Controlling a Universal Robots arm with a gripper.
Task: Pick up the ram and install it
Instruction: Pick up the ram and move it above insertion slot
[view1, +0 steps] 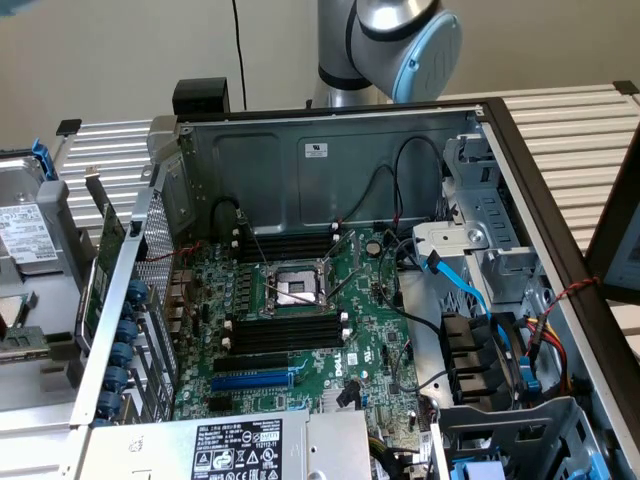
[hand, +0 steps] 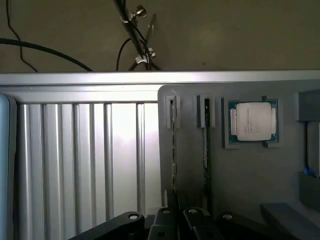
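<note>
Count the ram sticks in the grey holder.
2. One ram stick stands edge-on in the grey holder's edge slot; the other in the next slot, beside the processor. More may be hidden.

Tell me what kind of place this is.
Probably a robotics lab bench set up for computer assembly: an open computer case with its motherboard bared, a robot arm behind it, and a grey holder tray carrying a processor.
</note>
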